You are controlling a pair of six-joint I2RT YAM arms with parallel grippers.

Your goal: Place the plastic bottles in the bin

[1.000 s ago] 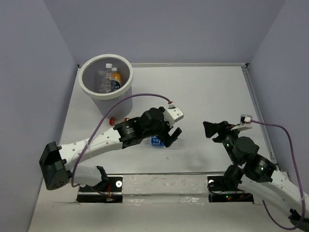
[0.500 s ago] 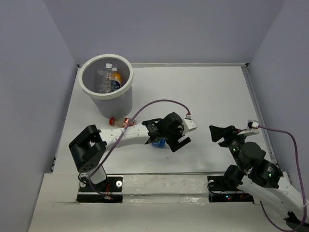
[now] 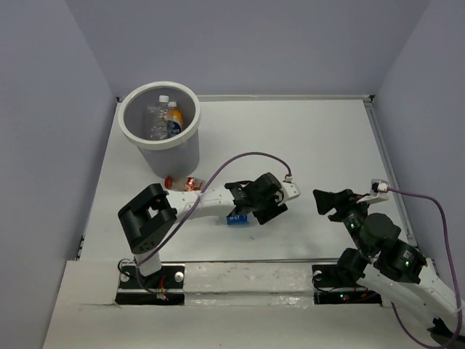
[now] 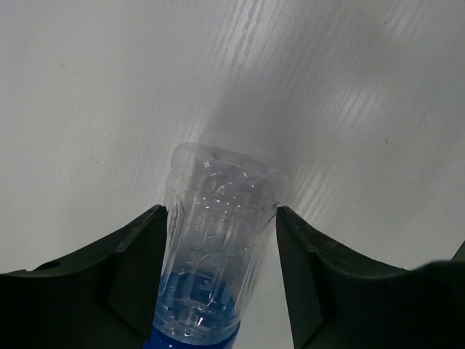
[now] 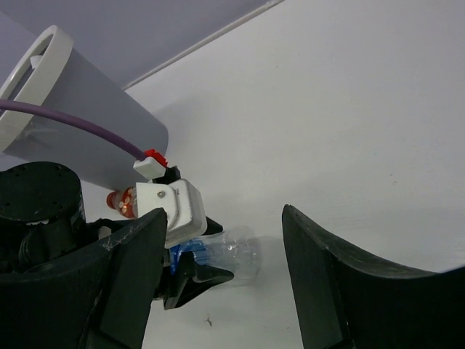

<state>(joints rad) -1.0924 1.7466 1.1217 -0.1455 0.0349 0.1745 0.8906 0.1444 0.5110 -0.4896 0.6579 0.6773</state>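
Observation:
A clear bottle with a blue label [image 3: 235, 217] lies on its side on the white table, just in front of my left arm. My left gripper [image 3: 265, 211] is closing on it, both fingers against the clear body [image 4: 218, 218]. A small red-labelled bottle [image 3: 182, 183] lies by the foot of the bin [image 3: 160, 144]. Inside the bin stand an orange bottle [image 3: 174, 116] and clear ones [image 3: 156, 120]. My right gripper [image 3: 323, 200] hovers open to the right, nothing between its fingers, facing the blue-labelled bottle [image 5: 236, 254].
The bin's grey wall [image 5: 94, 123] rises at the far left in the right wrist view. A purple cable [image 3: 240, 156] arcs over the left arm. A raised edge [image 3: 378, 138] runs along the table's right side.
The left arm stretched forward and lowered its gripper over the blue-labelled bottle, and the jaws began closing in from wide open onto it. The right gripper shifted slightly right.

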